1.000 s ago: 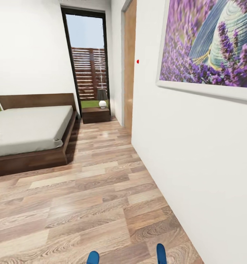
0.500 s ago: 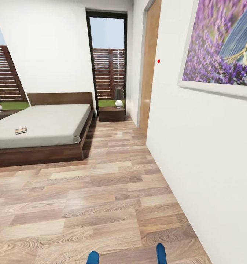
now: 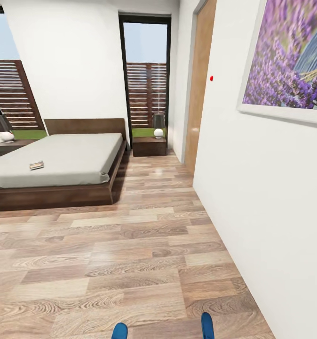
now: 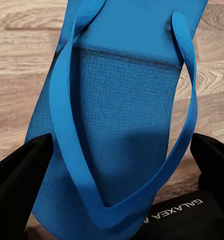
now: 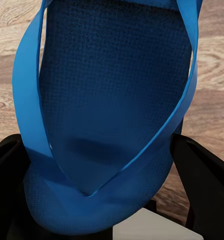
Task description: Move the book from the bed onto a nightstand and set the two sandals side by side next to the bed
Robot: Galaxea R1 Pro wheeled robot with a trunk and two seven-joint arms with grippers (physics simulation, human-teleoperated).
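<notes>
The bed (image 3: 64, 162), dark frame and pale grey mattress, stands at the left of the head view. The small book (image 3: 36, 165) lies on the mattress near its left side. One nightstand (image 3: 149, 146) sits beside the headboard under the window, another nightstand (image 3: 8, 148) at the far left. Two blue sandal tips, one sandal (image 3: 119, 331) and the other sandal (image 3: 207, 326), poke up at the head view's lower edge. My left gripper (image 4: 116, 165) is shut on a blue sandal (image 4: 126, 100), black fingers (image 4: 19, 175) on either side. My right gripper (image 5: 104, 170) is shut on the second sandal (image 5: 112, 75).
A white wall (image 3: 262, 197) with a lavender picture (image 3: 290, 61) runs close along my right. A wooden door (image 3: 198, 89) stands beyond it. Small lamps (image 3: 158, 126) sit on the nightstands. Wood-plank floor (image 3: 130, 245) stretches from me to the bed.
The head camera has swung left, so the bed, book and windows slid rightward in the picture and the left nightstand came into view. Both sandal tips keep their place.
</notes>
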